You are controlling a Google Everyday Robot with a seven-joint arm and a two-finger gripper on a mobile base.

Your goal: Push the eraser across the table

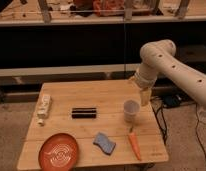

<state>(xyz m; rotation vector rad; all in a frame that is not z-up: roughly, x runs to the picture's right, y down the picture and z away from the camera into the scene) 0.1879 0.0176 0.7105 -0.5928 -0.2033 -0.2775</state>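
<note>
The eraser (84, 113) is a black, long bar lying flat near the middle of the wooden table (96, 92). My gripper (145, 98) hangs from the white arm (168, 62) over the table's right side, pointing down. It is to the right of the eraser, well apart from it, and just above and right of a translucent cup (131, 110). It holds nothing that I can see.
A white block-like object (43, 106) lies at the left edge. A red plate (58, 151) sits at the front left, a blue sponge (104, 143) at the front middle, and a carrot (134, 143) at the front right. Dark shelving stands behind the table.
</note>
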